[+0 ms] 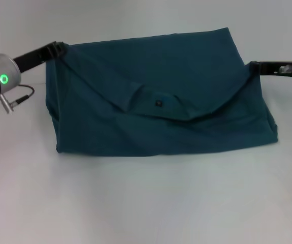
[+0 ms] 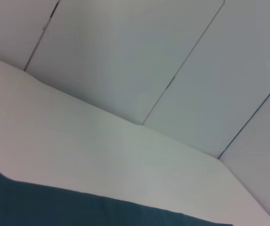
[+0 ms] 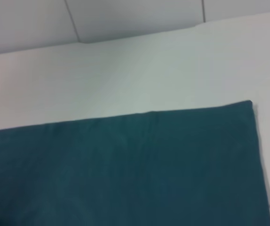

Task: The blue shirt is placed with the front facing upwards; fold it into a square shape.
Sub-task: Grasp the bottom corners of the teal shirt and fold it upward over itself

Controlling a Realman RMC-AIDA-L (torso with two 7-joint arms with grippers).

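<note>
On the white surface (image 1: 146, 203) lies the blue shirt (image 1: 161, 109), folded into a wide shape with its round collar and small dark label (image 1: 158, 103) showing near the middle. At the shirt's far left corner is the left end effector (image 1: 58, 49), touching the cloth, and it seems to pinch it. At the right edge is the right end effector (image 1: 254, 66), also touching the cloth. Both are closed.
</note>
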